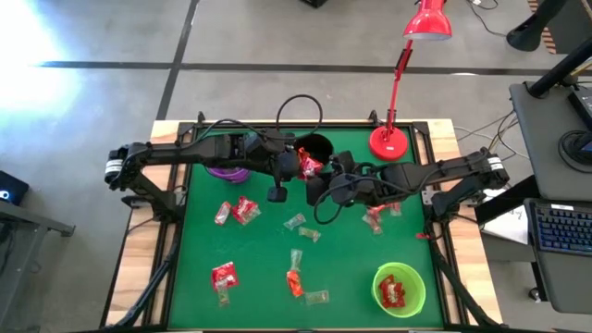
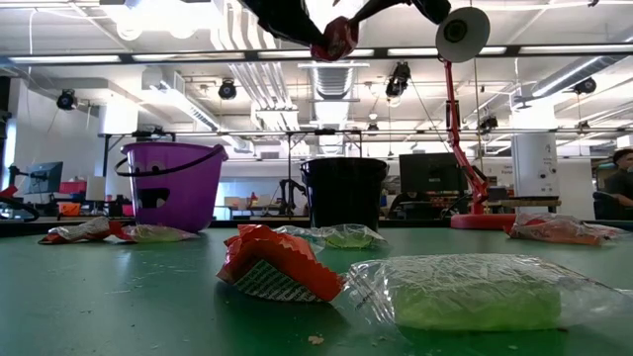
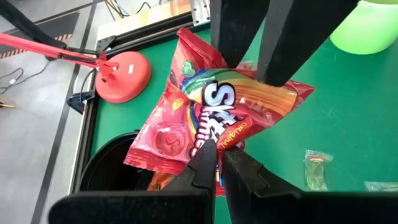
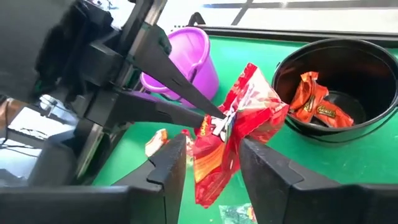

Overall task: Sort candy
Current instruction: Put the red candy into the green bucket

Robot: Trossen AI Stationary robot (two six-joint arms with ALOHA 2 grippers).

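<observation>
Handover is under way above the black cup [image 4: 336, 87] at the table's far edge. I see the left gripper [image 3: 217, 155] clamped on the edge of a red Skittles packet [image 3: 211, 118], which hangs clear of the table beside the cup's rim. The right gripper [image 4: 211, 155] has its fingers apart on either side of the packet, apparently releasing it. I judge the drop goes into the green cup, which already holds red wrappers [image 4: 314, 99]. Other candy [image 1: 242, 211] lies scattered on the green table [image 1: 351, 268].

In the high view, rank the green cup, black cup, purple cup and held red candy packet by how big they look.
1. Green cup, fully visible.
2. Black cup and purple cup: arms cover both, so unranked.
3. Red candy packet, pinched by left gripper; right gripper open beside it.
</observation>
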